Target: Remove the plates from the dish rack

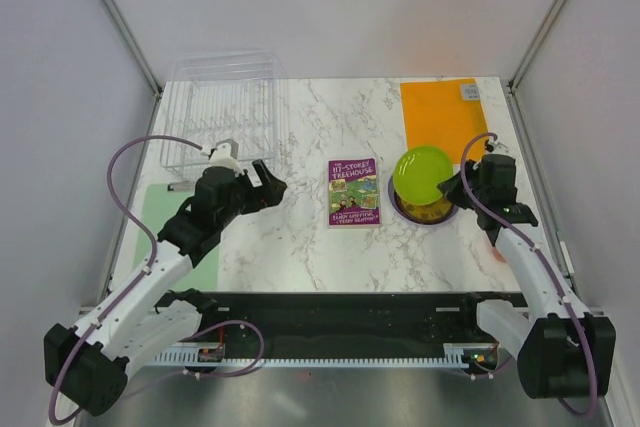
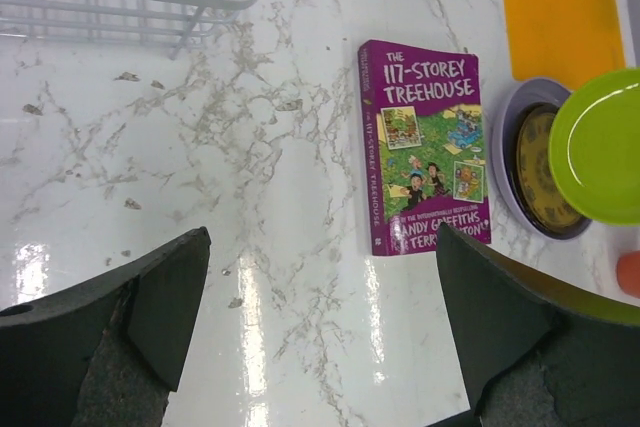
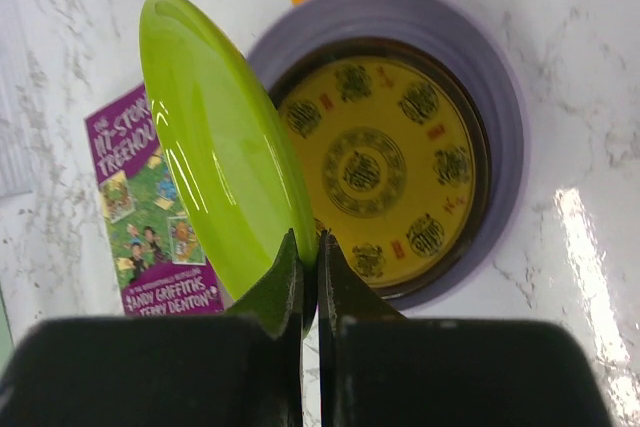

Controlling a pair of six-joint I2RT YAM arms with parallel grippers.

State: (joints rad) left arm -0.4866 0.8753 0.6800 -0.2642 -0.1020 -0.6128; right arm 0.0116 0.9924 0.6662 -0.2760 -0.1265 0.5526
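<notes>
Right gripper point(image 3: 308, 247): black fingers pinched shut on the rim of the glossy lime green plate point(image 3: 215, 137), which is tilted on edge above the stack. Beneath it, the round yellow patterned plate point(image 3: 385, 172) lies nested in the wider lavender plate point(image 3: 500, 97) on the veined marble table point(image 2: 250, 147). Left gripper point(image 2: 322, 257): fingers spread wide, holding nothing. The clear ribbed dish rack point(image 1: 225, 107) stands at the far left corner

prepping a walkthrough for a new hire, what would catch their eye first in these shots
The lime green plate stands out first. It is pinched on edge and tilted in the right pincer, over a yellow patterned plate nested in a lavender plate at the right of the marble table. Next comes the bright purple book, lying flat mid-table. The left pincer stands open over bare tabletop near the clear dish rack at the far left.
</notes>
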